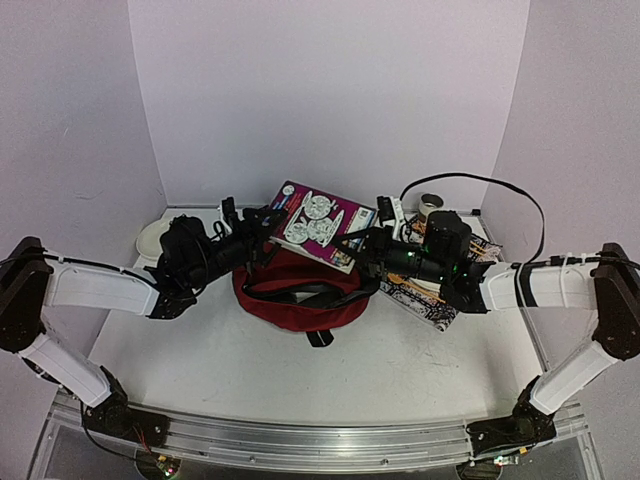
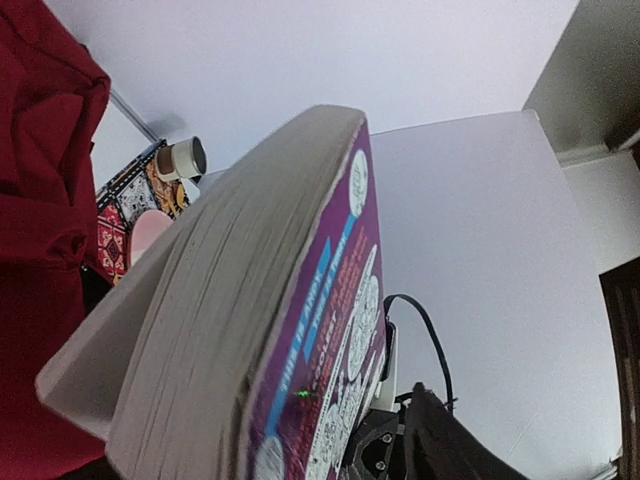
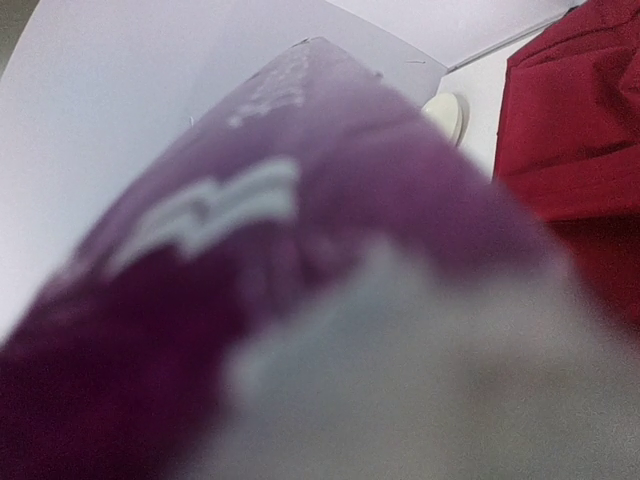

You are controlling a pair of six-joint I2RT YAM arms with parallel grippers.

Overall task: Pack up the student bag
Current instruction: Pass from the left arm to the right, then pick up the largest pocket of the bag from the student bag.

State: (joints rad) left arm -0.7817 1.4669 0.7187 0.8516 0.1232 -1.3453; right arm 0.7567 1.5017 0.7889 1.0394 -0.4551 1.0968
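Red backpack lies on the table, centre, between the two arms, mouth facing up with black straps across it.

Purple book is in the air over the far rim of the backpack, tilted, cover up. Left gripper is at its left edge, right gripper at its near right corner.

Jaws: cannot tell for either. Both wrist cameras are filled by the book at very close range and only a blurred left finger shows; the top view is too small and dark at both contact points. The book is off the table, so at least one side must be bearing it.

Also present: patterned book under the right arm, tape roll behind it, white dish far left.

Risks, as judged:
- with both grippers on one book, a grip too slack on either side lets the corner drop and the book slides off behind the backpack
- straps across the mouth could catch the book's leading edge
- soft fabric rim may fold under the book and block entry
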